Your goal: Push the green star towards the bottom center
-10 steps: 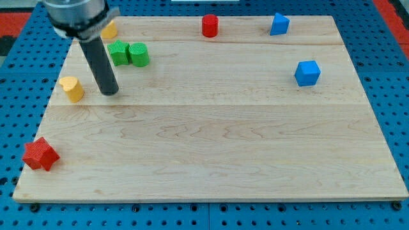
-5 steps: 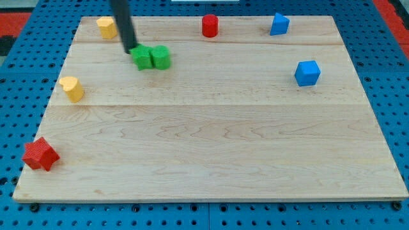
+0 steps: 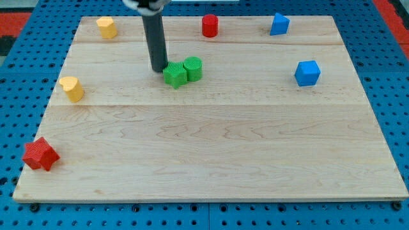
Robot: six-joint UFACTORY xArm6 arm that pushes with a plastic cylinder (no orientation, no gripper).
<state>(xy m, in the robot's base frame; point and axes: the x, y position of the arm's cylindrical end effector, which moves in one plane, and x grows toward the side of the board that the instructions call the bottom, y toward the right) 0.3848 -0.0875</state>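
Note:
The green star (image 3: 174, 75) lies on the wooden board (image 3: 211, 140), left of the centre and in the upper half. A green cylinder (image 3: 193, 68) touches it on its upper right side. My tip (image 3: 160, 69) stands just to the left of the green star, at its upper left edge, touching or nearly touching it. The dark rod rises from there to the view's top.
A yellow block (image 3: 106, 27) sits at the top left and a yellow block (image 3: 72, 88) at the left edge. A red star (image 3: 39, 154) lies at the bottom left. A red cylinder (image 3: 209, 25) is at the top middle, and a blue block (image 3: 278, 23) and a blue cube (image 3: 307, 73) are at the top right.
My tip has gone round to the upper left of the green pair and pushed it right and down. The green star and cylinder have slid together towards the board's middle.

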